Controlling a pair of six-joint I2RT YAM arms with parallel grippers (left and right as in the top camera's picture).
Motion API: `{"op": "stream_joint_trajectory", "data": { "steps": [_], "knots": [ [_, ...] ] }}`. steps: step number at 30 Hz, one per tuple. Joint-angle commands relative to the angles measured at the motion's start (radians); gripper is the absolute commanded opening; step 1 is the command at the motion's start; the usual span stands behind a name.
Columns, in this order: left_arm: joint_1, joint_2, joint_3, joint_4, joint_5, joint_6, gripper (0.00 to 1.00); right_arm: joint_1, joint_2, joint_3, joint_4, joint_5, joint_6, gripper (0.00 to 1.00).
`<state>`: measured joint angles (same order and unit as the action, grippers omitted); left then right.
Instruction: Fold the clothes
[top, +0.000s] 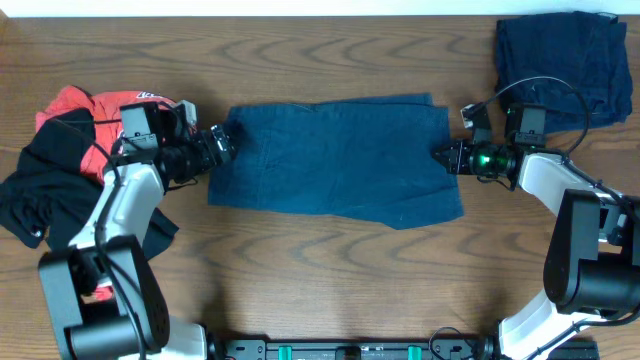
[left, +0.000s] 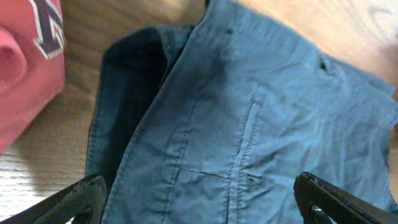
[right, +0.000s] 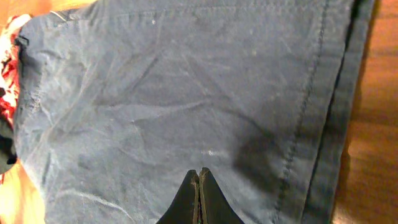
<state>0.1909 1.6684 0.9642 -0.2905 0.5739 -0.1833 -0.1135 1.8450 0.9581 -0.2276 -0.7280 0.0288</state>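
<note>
The dark blue denim shorts (top: 335, 155) lie spread flat in the middle of the table. My left gripper (top: 222, 143) is at their left edge; in the left wrist view its jaws (left: 199, 208) are open wide over the shorts (left: 249, 112), by a seam and the folded-over edge. My right gripper (top: 443, 155) is at the shorts' right edge; in the right wrist view its fingers (right: 199, 173) are shut together just above the denim (right: 155, 93), with no cloth seen between them. A red white-lettered T-shirt (top: 70, 103) and a black garment (top: 45, 185) lie at the far left.
Folded navy denim (top: 565, 60) sits at the back right corner. The red T-shirt also shows at the upper left of the left wrist view (left: 25, 68). The wooden table (top: 330, 270) shows bare in front of the shorts.
</note>
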Motion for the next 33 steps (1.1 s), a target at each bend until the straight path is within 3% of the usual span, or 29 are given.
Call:
{"op": "stream_joint_trajectory", "data": {
  "steps": [1,10,20,33],
  "knots": [
    [0.005,0.017,0.024,-0.003,0.018,0.000,0.98,0.002,0.009,-0.007,-0.013,0.032,-0.026,0.01],
    [0.005,0.017,0.024,-0.006,0.017,-0.001,0.98,0.006,0.034,-0.007,-0.020,0.156,0.004,0.01],
    [0.005,0.027,0.024,-0.001,-0.098,0.049,0.98,0.021,0.084,-0.007,-0.013,0.156,0.009,0.01],
    [0.004,0.096,0.024,0.069,-0.104,0.101,0.99,0.023,0.084,-0.007,-0.008,0.198,0.064,0.01]
  ]
}}
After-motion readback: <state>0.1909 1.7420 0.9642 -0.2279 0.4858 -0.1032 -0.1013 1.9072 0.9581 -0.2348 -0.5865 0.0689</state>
